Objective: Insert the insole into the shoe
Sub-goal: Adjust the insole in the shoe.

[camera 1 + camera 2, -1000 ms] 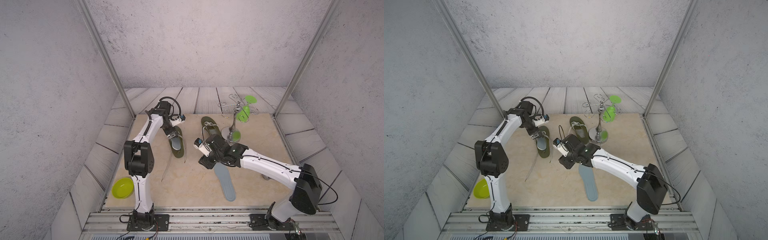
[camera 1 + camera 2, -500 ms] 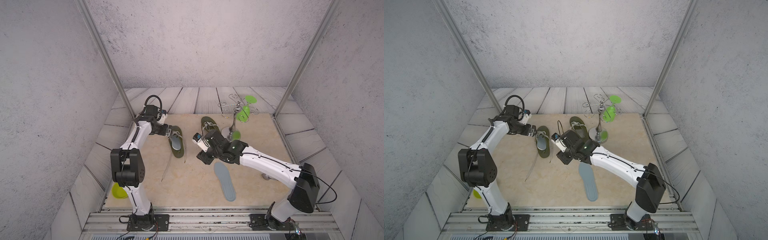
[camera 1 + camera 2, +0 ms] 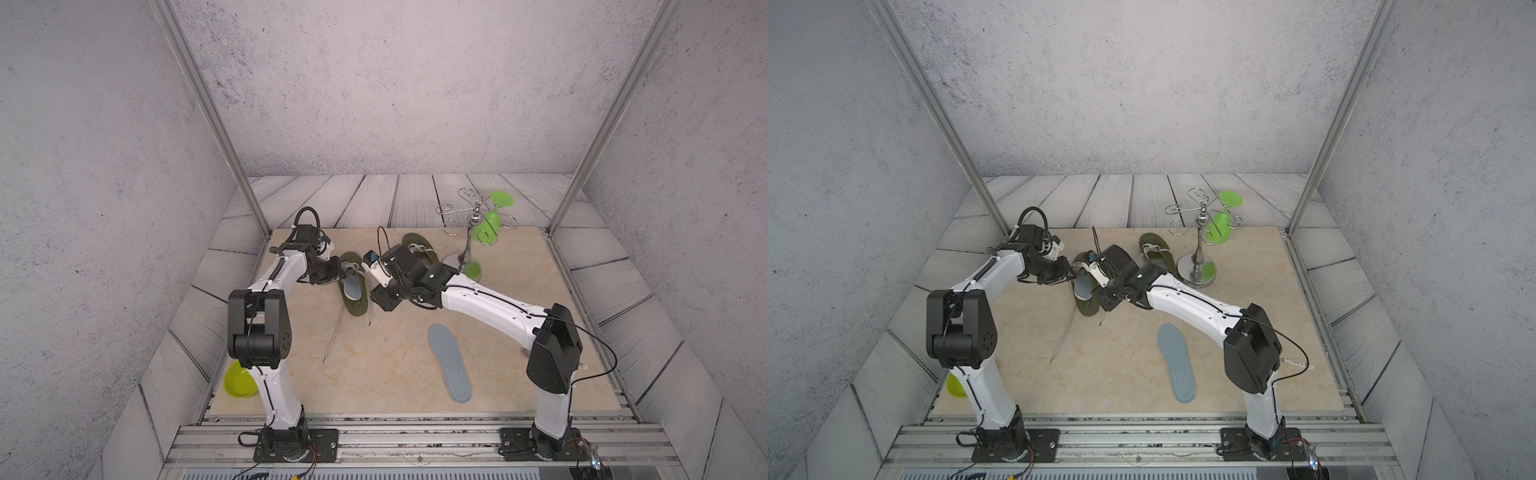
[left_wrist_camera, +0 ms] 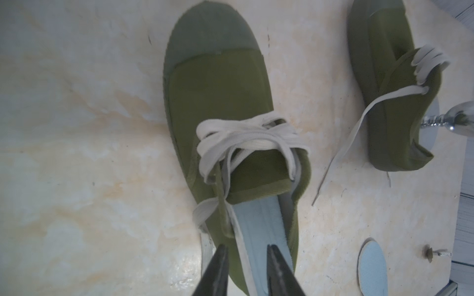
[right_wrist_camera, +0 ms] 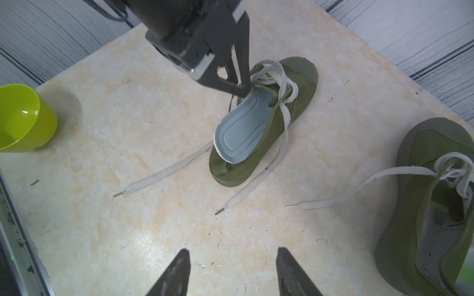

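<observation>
Surface: beige marbled slab [image 3: 395, 374] w/ grey wood-look planks [image 3: 374, 199] round it & an aluminium rail [image 3: 415, 434] along the front. Room: grey concrete-look walls [image 3: 374, 83] on three sides, slanting metal posts [image 3: 209, 116].

Landmark = olive shoe [image 3: 356, 308], flat on the slab, white laces [image 5: 166, 173] undone & trailing. Grey insole [image 5: 243, 133] is in it: front end under the tongue, heel end riding up on the shoe's rim, not seated flat. Left gripper [image 4: 247, 247] is at the shoe's opening, fingers narrowly apart astride the side wall & insole edge; can't tell if they pinch it. Right gripper [image 5: 233, 249] is just beside the shoe over bare slab, jaws apart, nothing btwn them.

Second shoe [image 3: 419, 247] lies near the shoe on its right side. A metal glass stand [image 3: 1196, 272] w/ a green goblet [image 3: 488, 226] is beyond that. Spare insole [image 3: 451, 361] is well apart from the shoe, toward the rail. Green cup [image 5: 23, 118] is well apart too, at the slab's edge.

Hidden/cut off: in both top views the right arm [image 3: 490, 303] covers the second shoe's heel, and the left arm [image 3: 274, 274] hides pt. of the cup. Left wrist view cuts off the shoe's heel & most of the spare insole; the finger contact there is blurred. Right wrist view crops the second shoe.
</observation>
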Controlling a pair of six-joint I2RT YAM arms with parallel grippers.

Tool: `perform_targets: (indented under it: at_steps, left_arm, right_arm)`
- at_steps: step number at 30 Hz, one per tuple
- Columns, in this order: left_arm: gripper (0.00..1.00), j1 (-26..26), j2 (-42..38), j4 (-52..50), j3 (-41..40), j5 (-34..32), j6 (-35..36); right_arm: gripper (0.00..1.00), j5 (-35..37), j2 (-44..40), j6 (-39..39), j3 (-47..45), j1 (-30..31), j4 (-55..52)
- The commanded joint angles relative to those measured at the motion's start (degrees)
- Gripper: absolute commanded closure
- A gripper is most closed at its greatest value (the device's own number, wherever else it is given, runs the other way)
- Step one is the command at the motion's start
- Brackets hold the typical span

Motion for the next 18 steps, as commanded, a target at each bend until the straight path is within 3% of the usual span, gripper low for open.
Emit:
perform_targets:
  at_steps: [1, 18]
  left_arm:
    - [0.73, 0.4, -0.4, 0.4, -0.2, -1.0, -3.0]
    - [0.79, 0.8, 1.9, 4.4, -1.8, -3.2, -4.3]
  right_arm:
    - [0.44, -0.7, 2.1, 0.1, 1.7, -0.1, -1.6]
    - [0.44, -1.2, 2.9, -0.5, 2.1, -0.3, -1.8]
